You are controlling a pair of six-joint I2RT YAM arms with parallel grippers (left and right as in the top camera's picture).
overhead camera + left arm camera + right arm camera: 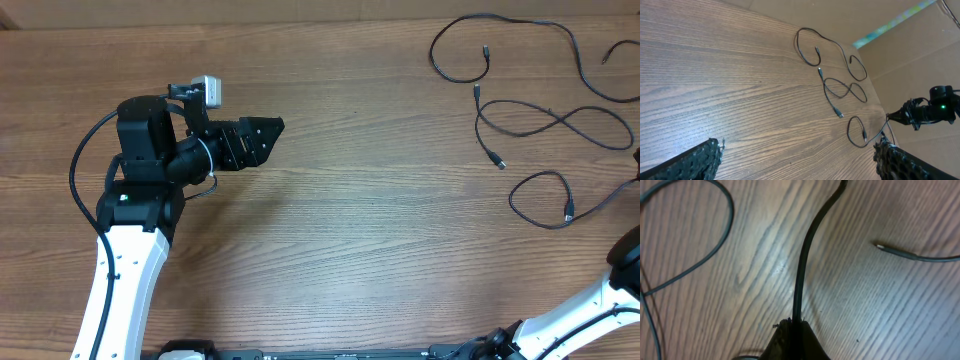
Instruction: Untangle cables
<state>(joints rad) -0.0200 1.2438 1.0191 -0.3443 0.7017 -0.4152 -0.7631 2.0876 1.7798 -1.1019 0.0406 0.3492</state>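
The right claw (795, 339) is pressed together, pinching one cable (802, 270). The left claw (255, 140) is spread wide and holds nothing. The other cables (540, 120) lie in loose loops on the table (380, 250), well apart from the left claw, off to its right. They look light, soft and bendy. I think a plug end (500, 163) is the best place to grab.

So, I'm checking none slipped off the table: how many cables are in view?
3, all far right in the overhead view: the top cable, partly off frame; the figure-eight cable below it; the near cable, held by the right gripper.
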